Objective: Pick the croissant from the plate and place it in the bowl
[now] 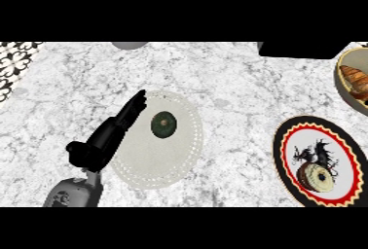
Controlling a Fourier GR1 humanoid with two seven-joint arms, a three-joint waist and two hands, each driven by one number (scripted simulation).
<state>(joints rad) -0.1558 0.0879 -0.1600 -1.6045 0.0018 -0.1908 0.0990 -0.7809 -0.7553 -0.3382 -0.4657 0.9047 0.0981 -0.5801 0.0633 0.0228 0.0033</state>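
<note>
Head view has our left hand (108,136) low at the left, fingers straight and holding nothing, lying over the rim of the pale plate (183,155), so we're guessing it's just resting. The patterned plate (287,141) sits right. Farther back, the croissant (357,78) already lies in the bowl (343,90); nothing blocks it.

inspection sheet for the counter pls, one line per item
Surface: marbled counter.
Job's things: croissant lies in the bowl at the right edge; white plate carries only a dark green round vegetable.
Clutter: red-and-black plate with a round item; grey object at the far edge.
Hands: left hand open, fingers straight over the white plate's left rim; right hand not in view.
Cables: nothing seen.
Surroundings: patterned tiles far left; dark block far right.
</note>
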